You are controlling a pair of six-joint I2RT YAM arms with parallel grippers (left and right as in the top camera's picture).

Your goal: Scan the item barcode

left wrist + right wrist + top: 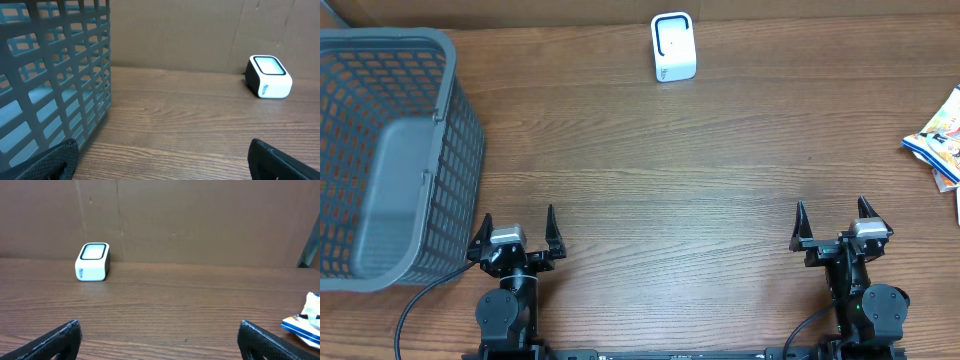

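- A wooden table [670, 190] with a dark brown grain running left to right carries everything.
- A grey plastic basket [460, 140] with lattice walls stands upright on the table's left side, reaching from the far edge almost to the near one.
- A small white barcode scanner [673, 46] with a dark-rimmed window sits at the far edge, about midway across, well apart from the basket.
- Colourful flat packets [942, 135], blue, white and orange, lie at the right edge, partly cut off by the frame; how many there are cannot be told.
- A black cable [410, 310] curves over the near left corner, just in front of the basket.
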